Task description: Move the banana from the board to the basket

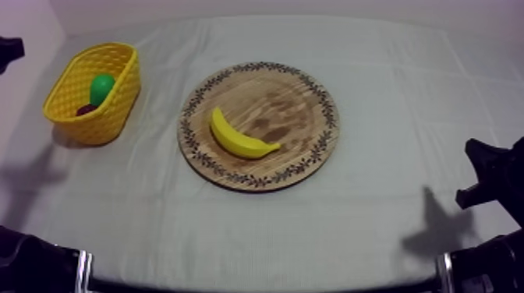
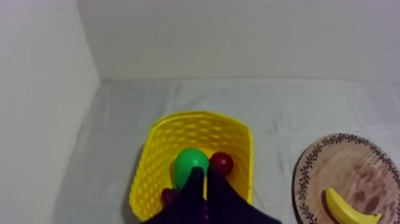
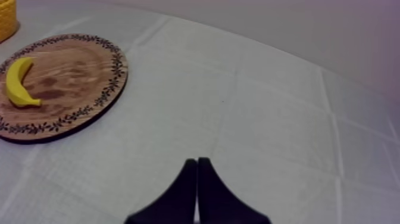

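The yellow banana (image 1: 240,139) lies on the round wooden board (image 1: 292,101) at the table's middle, nothing touching it. At the far left stands the yellow basket (image 1: 118,107), holding a green pear (image 1: 101,87) and a dark fruit beside it. In the left wrist view my left gripper (image 2: 202,174) is shut on nothing, its fingers a narrow wedge over the basket (image 2: 152,173), near the pear (image 2: 187,162), a small red fruit (image 2: 222,161) and dark grapes (image 2: 169,195). My right gripper (image 3: 197,161) is shut and empty over bare cloth, well right of the board (image 3: 77,59) and banana (image 3: 16,81).
My left arm (image 1: 9,51) shows at the upper left edge, my right arm (image 1: 493,175) at the right edge. Bare cloth surrounds the board. A wall runs along the table's far and left sides.
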Available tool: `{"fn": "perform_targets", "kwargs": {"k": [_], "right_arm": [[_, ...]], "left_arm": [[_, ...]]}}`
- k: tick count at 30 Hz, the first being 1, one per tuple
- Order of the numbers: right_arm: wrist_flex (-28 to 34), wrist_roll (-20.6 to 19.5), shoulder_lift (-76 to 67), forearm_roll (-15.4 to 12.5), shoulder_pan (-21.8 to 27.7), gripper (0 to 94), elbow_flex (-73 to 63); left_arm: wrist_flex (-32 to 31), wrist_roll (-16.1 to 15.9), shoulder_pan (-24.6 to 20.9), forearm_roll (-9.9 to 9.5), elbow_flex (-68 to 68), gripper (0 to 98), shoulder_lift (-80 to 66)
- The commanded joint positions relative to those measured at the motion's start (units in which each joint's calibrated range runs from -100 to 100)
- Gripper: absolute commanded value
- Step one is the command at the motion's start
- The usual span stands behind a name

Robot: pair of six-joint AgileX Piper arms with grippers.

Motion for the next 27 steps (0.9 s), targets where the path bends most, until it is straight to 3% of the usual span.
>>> {"fn": "perform_targets", "kwargs": {"k": [1,6,11,27], "right_arm": [[0.00,0.02,0.00,-0.01,-0.04,0.3,-0.05],[0.00,0.02,0.00,-0.01,-0.04,0.3,-0.05],[0.00,0.02,0.00,-0.01,-0.04,0.3,-0.05],[0.00,0.02,0.00,-0.01,-0.04,0.3,-0.05]], "left_arm": [[2.08,-3.37,0.33,1.06,-5.90,0.0,1.93],[4.94,-6.90,1.30,2.56,-10.50,0.0,5.12],[7.61,-8.37,2.35,3.46,-16.02,0.0,9.68],[9.21,-10.09,8.02,3.22,-25.40,0.0,22.12]]}}
